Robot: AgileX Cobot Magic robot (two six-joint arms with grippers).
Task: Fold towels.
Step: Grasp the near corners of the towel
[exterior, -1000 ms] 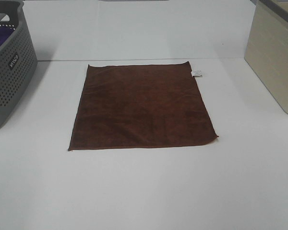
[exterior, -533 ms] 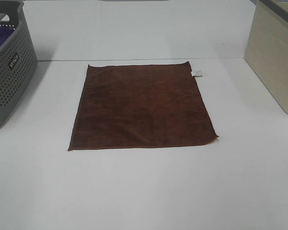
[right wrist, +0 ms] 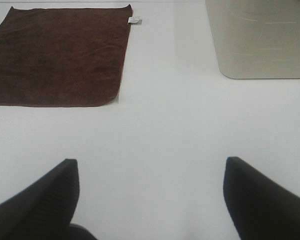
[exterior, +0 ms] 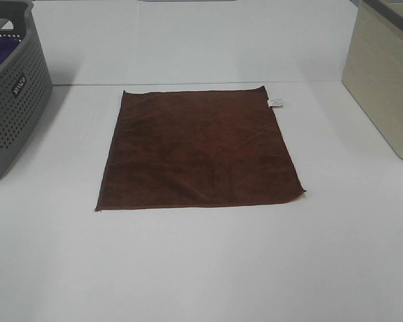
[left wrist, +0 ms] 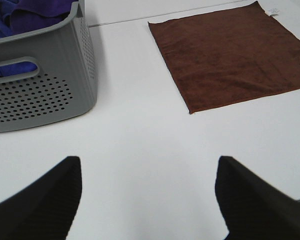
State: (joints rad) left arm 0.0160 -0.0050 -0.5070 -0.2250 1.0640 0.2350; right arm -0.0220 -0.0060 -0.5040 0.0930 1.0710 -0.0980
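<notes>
Brown towel [exterior: 200,151]: lying flat on the counter [exterior: 201,268], tag [exterior: 275,102] at one corner.
Left claw [left wrist: 147,161]: hovering spread wide, empty.
Right claw [right wrist: 150,161]: hovering spread wide, empty.

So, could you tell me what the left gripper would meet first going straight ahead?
The left gripper would probably meet bare table, between the grey basket and the brown towel; depth is unclear.

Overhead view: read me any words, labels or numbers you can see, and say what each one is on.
Label on the basket: white letters on a dark patch, tilted, too blurred to read.
Tag at the towel's corner: too small to read.
No other text shows.
</notes>
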